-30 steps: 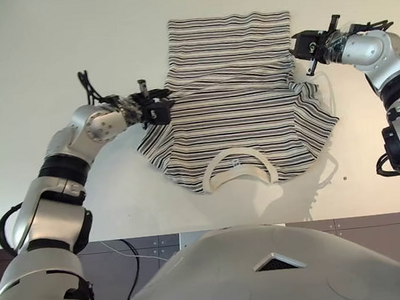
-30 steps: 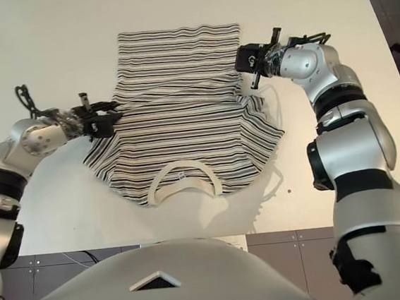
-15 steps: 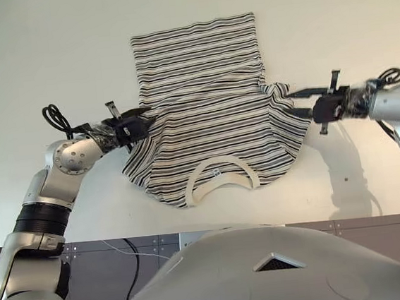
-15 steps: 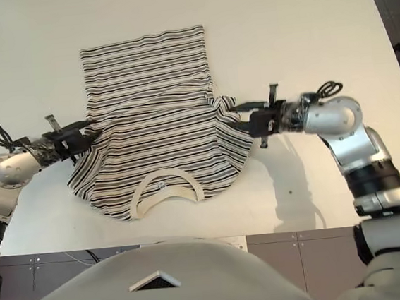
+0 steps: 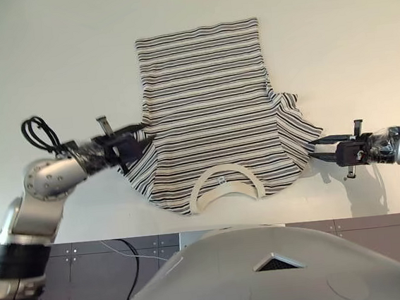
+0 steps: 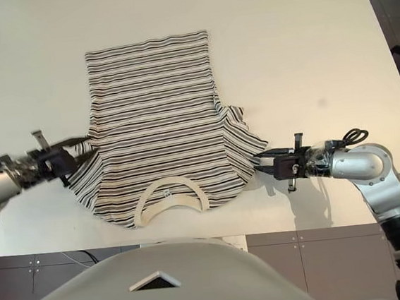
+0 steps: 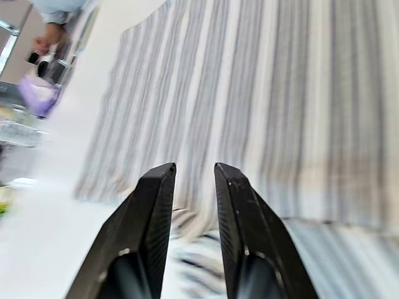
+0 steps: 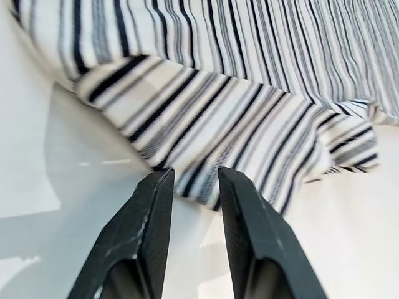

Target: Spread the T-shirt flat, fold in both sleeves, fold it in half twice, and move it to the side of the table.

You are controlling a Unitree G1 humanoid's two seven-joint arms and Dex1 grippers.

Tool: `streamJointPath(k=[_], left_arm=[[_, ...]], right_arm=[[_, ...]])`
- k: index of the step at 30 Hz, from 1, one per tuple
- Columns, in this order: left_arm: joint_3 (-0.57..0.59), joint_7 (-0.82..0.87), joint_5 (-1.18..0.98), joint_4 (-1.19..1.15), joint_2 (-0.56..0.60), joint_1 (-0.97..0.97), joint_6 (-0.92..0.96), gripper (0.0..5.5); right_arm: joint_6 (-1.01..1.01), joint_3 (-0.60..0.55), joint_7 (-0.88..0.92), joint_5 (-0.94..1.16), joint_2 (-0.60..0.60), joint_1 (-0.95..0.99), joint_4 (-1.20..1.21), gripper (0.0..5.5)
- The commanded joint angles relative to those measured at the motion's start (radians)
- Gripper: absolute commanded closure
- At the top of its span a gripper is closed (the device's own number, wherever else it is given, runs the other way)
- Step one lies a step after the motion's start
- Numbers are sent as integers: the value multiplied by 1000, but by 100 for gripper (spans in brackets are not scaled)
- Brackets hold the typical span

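A black-and-white striped T-shirt (image 5: 209,99) lies on the white table (image 5: 49,51), its cream collar (image 5: 226,183) toward me and its hem at the far side. My left gripper (image 5: 137,140) sits at the edge of the left sleeve (image 7: 187,221), open by a narrow gap through which the striped cloth shows. My right gripper (image 5: 314,144) hovers low beside the near edge of the right sleeve (image 8: 237,137). It is also open by a narrow gap, its tips (image 8: 163,177) at the edge of the cloth with the stripes showing between them.
The table's near edge (image 5: 88,239) runs just below the collar, with dark floor panels and a black cable (image 5: 128,252) beyond it. The table's right edge (image 6: 377,5) shows at the far right. Bare tabletop lies on both sides of the shirt.
The head view has not shifted. Both arms have swung outward and toward the near edge. The right gripper came from the shirt's far right side to the sleeve's near edge, and that sleeve now lies spread outward.
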State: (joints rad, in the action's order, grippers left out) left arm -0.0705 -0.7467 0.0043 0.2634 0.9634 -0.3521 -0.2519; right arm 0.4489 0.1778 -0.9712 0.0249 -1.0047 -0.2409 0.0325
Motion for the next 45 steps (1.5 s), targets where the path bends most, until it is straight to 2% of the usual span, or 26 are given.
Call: streamJointPath(k=[1, 3, 5, 8, 12, 15, 18, 24, 28, 40, 45], left_arm=[[113, -13, -22, 54, 22, -114, 72, 436], [236, -13, -135, 67, -5, -140, 175, 436], [390, -8, -334, 100, -56, -183, 361, 436], [501, 11, -505, 165, -133, -317, 587, 436], [545, 72, -681, 263, -270, -453, 786, 436], [568, 116, -715, 231, -359, -481, 824, 389], [551, 139, -690, 213, -400, -473, 818, 338], [480, 218, -658, 177, -468, -390, 845, 338], [473, 255, -654, 152, -503, -371, 868, 338], [493, 264, -715, 119, -513, -277, 928, 539], [521, 228, -708, 118, -492, -294, 916, 539]], right_arm=[[-47, -56, -3, 27, -28, -49, 80, 422], [-64, -107, 21, 42, -21, -77, 103, 422], [-110, -199, 70, 91, 3, -107, 146, 422], [-193, -334, 146, 169, 50, -126, 179, 422], [-232, -422, 181, 179, 72, -109, 133, 422], [-249, -440, 184, 179, 84, -103, 136, 418], [-255, -427, 183, 163, 100, -93, 142, 418], [-264, -403, 175, 145, 116, -53, 134, 418], [-267, -395, 167, 135, 116, -37, 128, 418], [-262, -350, 179, 83, 145, -7, 113, 418], [-253, -351, 186, 66, 152, -17, 111, 418]])
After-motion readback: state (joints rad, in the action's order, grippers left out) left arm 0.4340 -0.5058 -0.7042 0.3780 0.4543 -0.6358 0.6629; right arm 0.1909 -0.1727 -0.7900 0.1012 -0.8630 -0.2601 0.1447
